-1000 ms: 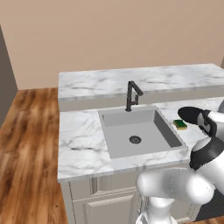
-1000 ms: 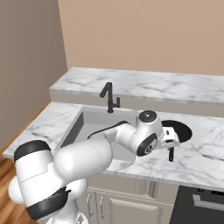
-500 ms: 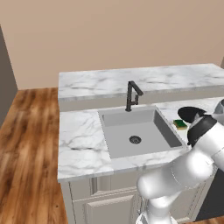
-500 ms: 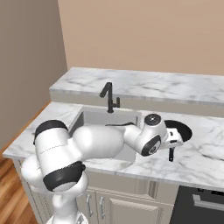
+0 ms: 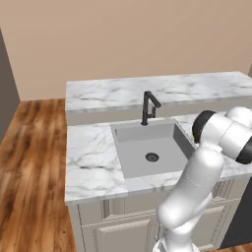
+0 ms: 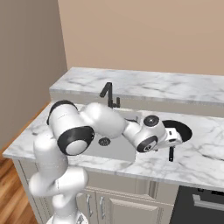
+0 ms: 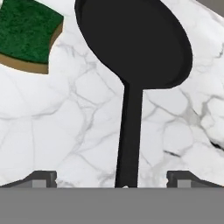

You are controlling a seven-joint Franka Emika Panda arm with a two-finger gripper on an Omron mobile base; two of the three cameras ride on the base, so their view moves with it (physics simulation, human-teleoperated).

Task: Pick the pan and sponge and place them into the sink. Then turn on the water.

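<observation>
Closest to my wrist camera: the claw (image 7: 112,179) hangs over the marble with its two tips spread wide, one at each lower corner of the hand view. Nothing is gripped. The pan handle runs straight up between the tips, clear of both; I cannot tell how high the tips sit above it.

The pan (image 7: 135,41) lies flat on the counter (image 7: 65,127), its round black bowl beyond the handle. The sponge (image 7: 28,33) rests green face up, yellow edge showing, just beside the bowl and apart from it.

In the right base view the hand hovers over the near part of the pan (image 6: 179,130), with the handle end poking out toward the counter's front edge. The pan sits on the marble to the right of the sink (image 6: 114,151), outside the basin. My arm crosses over the basin there and hides much of it.

In the left base view the sink (image 5: 129,160) shows grey with its dark round drain. The black faucet (image 5: 147,107) stands at the back rim, no stream under it. Behind it runs a raised marble ledge (image 5: 123,91).
</observation>
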